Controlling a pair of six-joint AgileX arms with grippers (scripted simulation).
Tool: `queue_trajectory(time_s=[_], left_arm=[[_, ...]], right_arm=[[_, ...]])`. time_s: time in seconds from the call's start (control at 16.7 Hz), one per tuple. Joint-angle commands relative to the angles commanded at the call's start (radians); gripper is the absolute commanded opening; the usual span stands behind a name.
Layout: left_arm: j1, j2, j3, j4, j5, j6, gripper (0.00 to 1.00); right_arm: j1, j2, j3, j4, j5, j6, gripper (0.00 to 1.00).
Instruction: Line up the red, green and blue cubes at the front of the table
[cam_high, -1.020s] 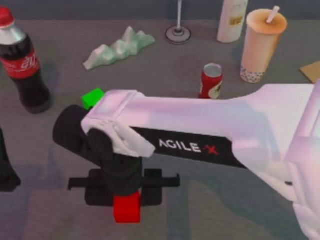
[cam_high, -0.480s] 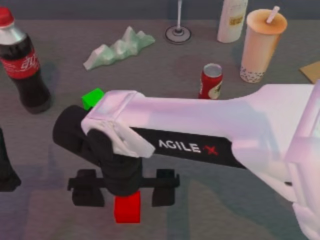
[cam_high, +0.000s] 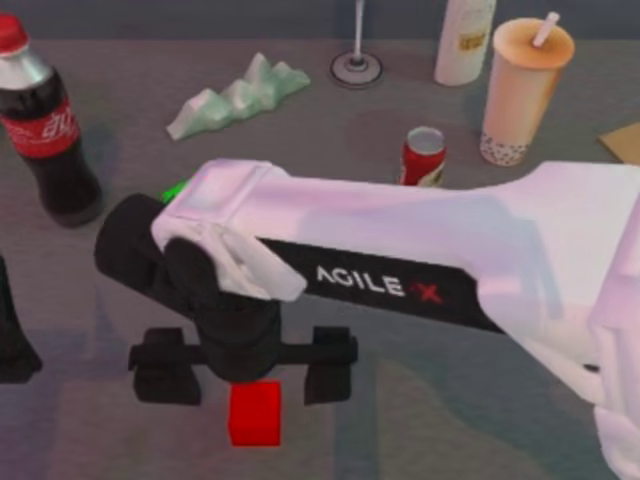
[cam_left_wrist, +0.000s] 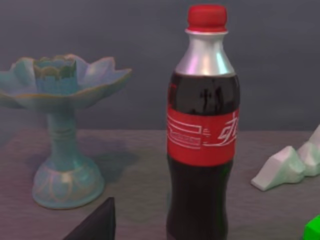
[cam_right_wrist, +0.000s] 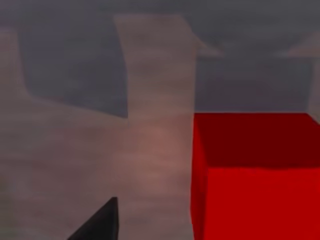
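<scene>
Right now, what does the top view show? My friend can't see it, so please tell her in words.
The right arm reaches across the grey table, its open hand just above a red cube near the front. A green cube peeks out behind the arm. A cola bottle, soda can and drink cup stand further back.

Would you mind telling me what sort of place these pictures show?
Likely a rendered tabletop test scene: a grey table cluttered with a cola bottle, bubble tea cup and soda can, where the right gripper hovers open over a red cube.
</scene>
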Motion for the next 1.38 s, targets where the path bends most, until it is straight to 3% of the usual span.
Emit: queue_trajectory(time_s=[0.3,0.6,0.78,1.02,1.38], left_arm=[[0.000,0.000,0.000,0.000,0.000,0.000,1.00],[0.000,0.000,0.000,0.000,0.000,0.000,1.00],[-0.021,0.056,0.059,-0.055,0.012,0.019,1.00],[-0.083,0.276,0.285,-0.250,0.041,0.084,1.00],[-0.193,0.875,0.866,-0.681,0.078,0.236,1.00]], right_arm=[[0.006,-0.032,0.127,-0.165,-0.001,0.001,1.00],[0.001,-0.032,0.133,-0.170,-0.001,0.000,1.00],[-0.023,-0.085,0.089,-0.140,0.017,-0.032,1.00],[-0.111,-0.286,-0.073,-0.033,0.069,-0.138,1.00],[-0.338,-0.831,-0.507,0.222,0.136,-0.380,1.00]])
